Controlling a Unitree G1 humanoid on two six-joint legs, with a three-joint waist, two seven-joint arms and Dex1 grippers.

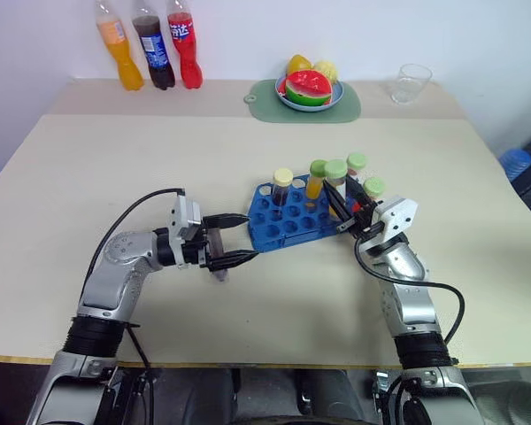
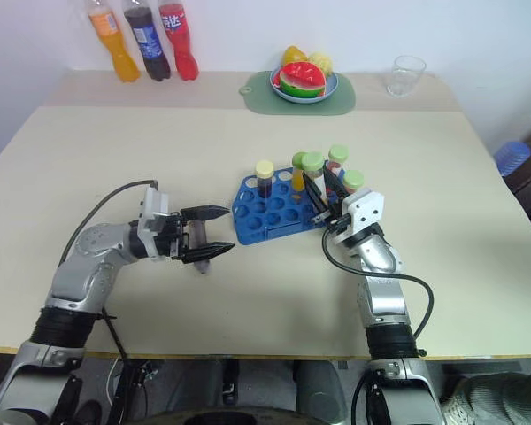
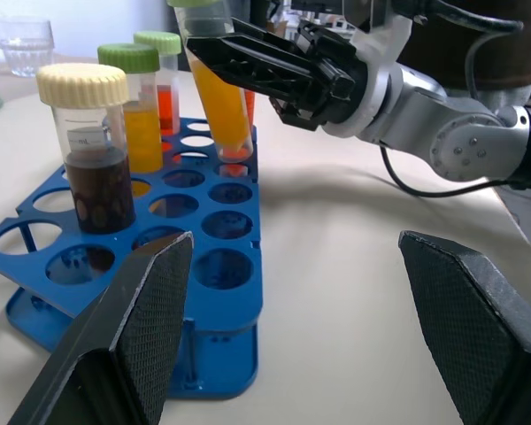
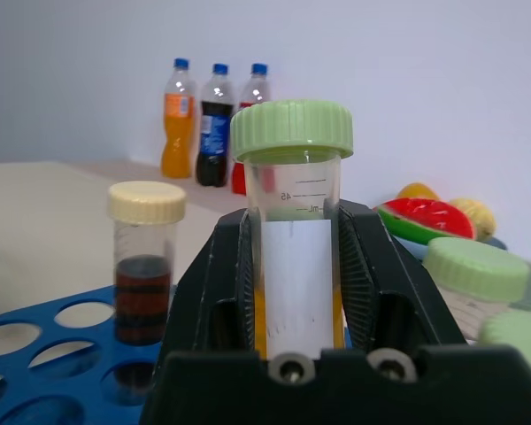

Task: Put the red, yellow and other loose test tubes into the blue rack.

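Note:
The blue rack [image 1: 270,235] lies mid-table. In it stand a cream-capped tube of dark liquid [image 1: 283,184], a green-capped yellow tube [image 3: 137,124] and a green-capped red tube [image 3: 165,97]. My right gripper [image 4: 292,217] is shut on another green-capped tube of yellow-orange liquid [image 3: 219,97]. It holds this tube tilted over the rack, with the tip just above a hole. My left gripper [image 1: 250,236] is open and empty, level, at the rack's near left corner. Another green cap [image 1: 373,187] shows behind the right gripper.
Three soda bottles [image 1: 150,44] stand at the back left. A plate of fruit [image 1: 310,88] sits on a green mat at the back centre, with a clear glass [image 1: 411,82] at the back right. A blue stool [image 1: 518,162] is off the table's right side.

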